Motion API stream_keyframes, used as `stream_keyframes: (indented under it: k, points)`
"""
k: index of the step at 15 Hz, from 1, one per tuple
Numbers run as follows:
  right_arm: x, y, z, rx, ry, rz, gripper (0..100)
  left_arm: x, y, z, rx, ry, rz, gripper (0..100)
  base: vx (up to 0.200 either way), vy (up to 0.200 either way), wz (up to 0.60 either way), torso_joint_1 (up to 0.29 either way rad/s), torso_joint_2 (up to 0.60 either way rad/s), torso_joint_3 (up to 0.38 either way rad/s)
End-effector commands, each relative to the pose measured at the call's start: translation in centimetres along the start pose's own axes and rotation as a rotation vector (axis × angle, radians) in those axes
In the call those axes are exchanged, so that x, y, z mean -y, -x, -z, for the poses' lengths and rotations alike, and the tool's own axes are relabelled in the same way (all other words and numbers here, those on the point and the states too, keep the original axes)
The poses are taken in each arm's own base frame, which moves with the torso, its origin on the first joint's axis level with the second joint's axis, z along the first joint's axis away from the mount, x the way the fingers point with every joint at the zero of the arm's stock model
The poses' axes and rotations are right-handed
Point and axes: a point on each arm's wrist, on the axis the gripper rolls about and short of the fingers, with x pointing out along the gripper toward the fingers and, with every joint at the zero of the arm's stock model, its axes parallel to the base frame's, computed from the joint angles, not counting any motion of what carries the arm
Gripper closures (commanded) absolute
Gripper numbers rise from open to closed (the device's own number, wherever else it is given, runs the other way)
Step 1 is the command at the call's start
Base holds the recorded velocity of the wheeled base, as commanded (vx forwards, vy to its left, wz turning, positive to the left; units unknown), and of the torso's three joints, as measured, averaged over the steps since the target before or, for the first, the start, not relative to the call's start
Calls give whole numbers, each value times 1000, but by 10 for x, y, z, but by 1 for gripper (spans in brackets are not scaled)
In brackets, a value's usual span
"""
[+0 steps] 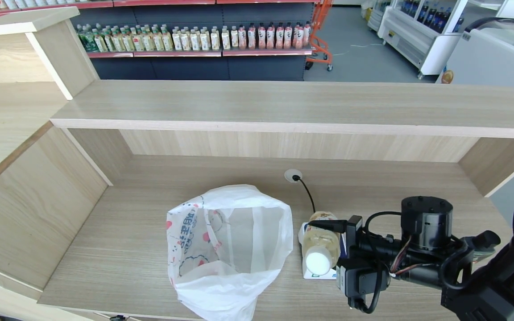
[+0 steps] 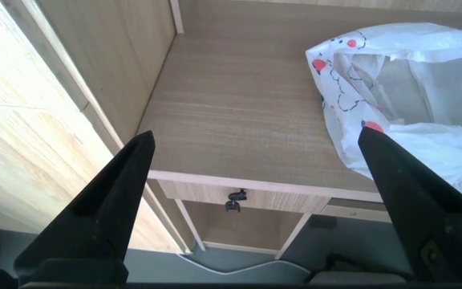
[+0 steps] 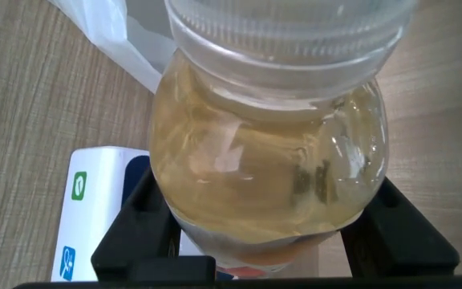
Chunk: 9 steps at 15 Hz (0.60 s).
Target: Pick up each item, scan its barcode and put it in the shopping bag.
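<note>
A clear bottle [image 1: 321, 244] of yellowish drink with a white cap sits between the fingers of my right gripper [image 1: 333, 247], which is shut on it. The cap points toward me. The bottle [image 3: 267, 160] hangs just above a flat white box [image 3: 87, 217] with green and blue marks, which lies on the counter right of the bag. The white plastic shopping bag [image 1: 228, 249] stands open at the counter's middle front. My left gripper [image 2: 263, 209] is open and holds nothing, past the counter's front edge, left of the bag [image 2: 399, 88].
A black cable [image 1: 307, 192] runs from a round grommet [image 1: 292, 175] in the wooden counter [image 1: 118, 240] toward the white box [image 1: 315, 273]. Wooden walls close the recess on the left, back and right. A raised ledge [image 1: 283, 107] spans the back.
</note>
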Motion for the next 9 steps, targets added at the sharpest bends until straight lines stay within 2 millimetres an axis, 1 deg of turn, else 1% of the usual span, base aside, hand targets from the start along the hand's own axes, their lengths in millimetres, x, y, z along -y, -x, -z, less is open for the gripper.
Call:
stream_keyframes:
  k: [1,6,8,9]
  points:
    - [-7,-4,3,-1,-7,-16,100,0,0,0,1,0,-1,0,0,0,0,0,0,0]
    - [-10,-5,3,-1,-5,-12,100,0,0,0,0,0,-1,0,0,0,0,0,0,0]
    - [-5,-2,0,5,3,22,100,0,0,0,1,0,1,0,0,0,0,0,0,0]
    - [1,-2,-4,13,8,53,100,0,0,0,1,0,-1,0,0,0,0,0,0,0]
